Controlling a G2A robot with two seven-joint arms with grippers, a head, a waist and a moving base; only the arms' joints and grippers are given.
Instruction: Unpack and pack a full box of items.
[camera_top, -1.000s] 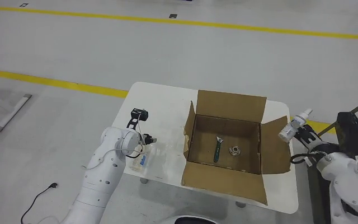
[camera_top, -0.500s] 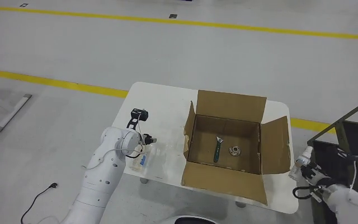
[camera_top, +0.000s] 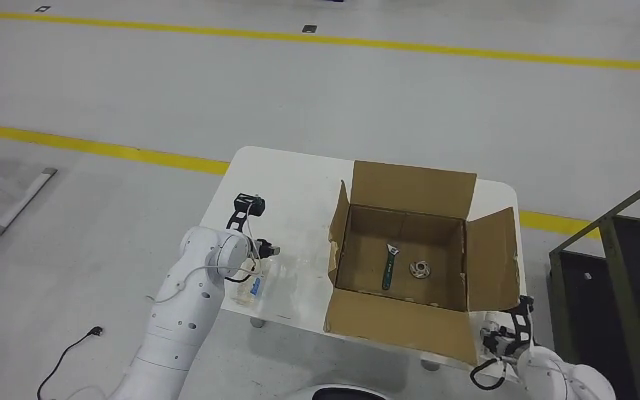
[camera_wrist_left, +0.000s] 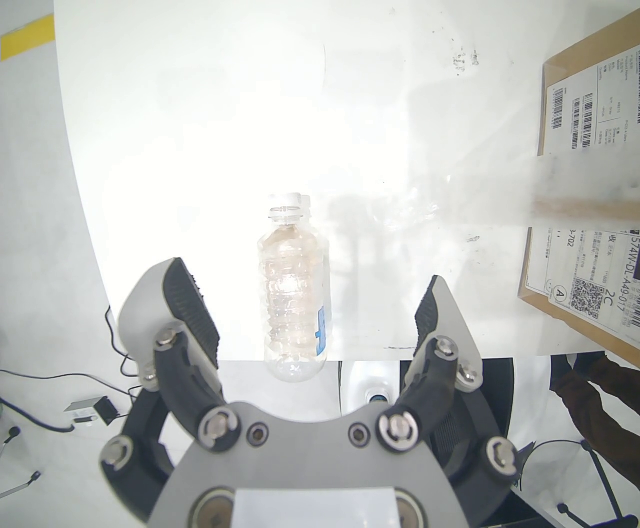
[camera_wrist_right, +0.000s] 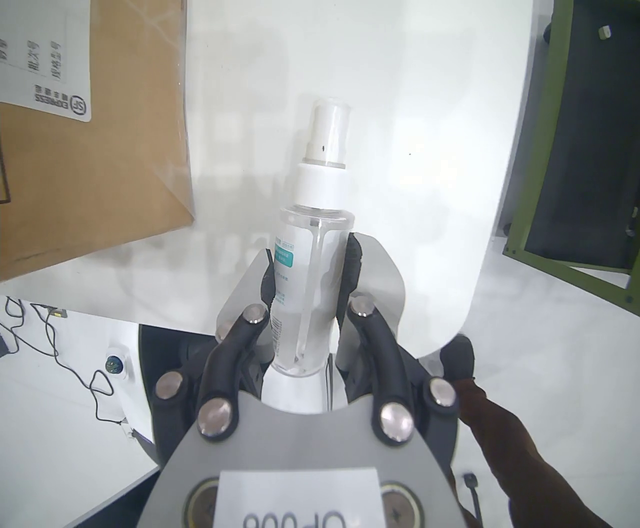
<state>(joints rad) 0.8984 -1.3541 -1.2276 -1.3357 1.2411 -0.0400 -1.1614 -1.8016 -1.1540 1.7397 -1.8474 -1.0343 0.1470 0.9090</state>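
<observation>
An open cardboard box (camera_top: 405, 225) stands on the white table (camera_top: 290, 190). Inside it lie a green-handled wrench (camera_top: 388, 268) and a small round metal part (camera_top: 419, 267). My left gripper (camera_wrist_left: 315, 320) is open at the table's near left edge. A clear, capped plastic bottle (camera_wrist_left: 295, 285) lies on the table between its fingers, untouched by them. My right gripper (camera_wrist_right: 310, 270) is shut on a clear spray bottle (camera_wrist_right: 312, 250) with a white pump top. It hovers over the table's near right corner, beside the box (camera_wrist_right: 90, 150).
A dark cart with a green frame (camera_top: 600, 290) stands just off the table's right side. The box's flaps stick out on all sides. Bare table lies left of the box and beyond the plastic bottle. Cables lie on the floor.
My right arm has carried the spray bottle from beside the box's right flap down to the table's near right corner. The left arm and plastic bottle have not moved.
</observation>
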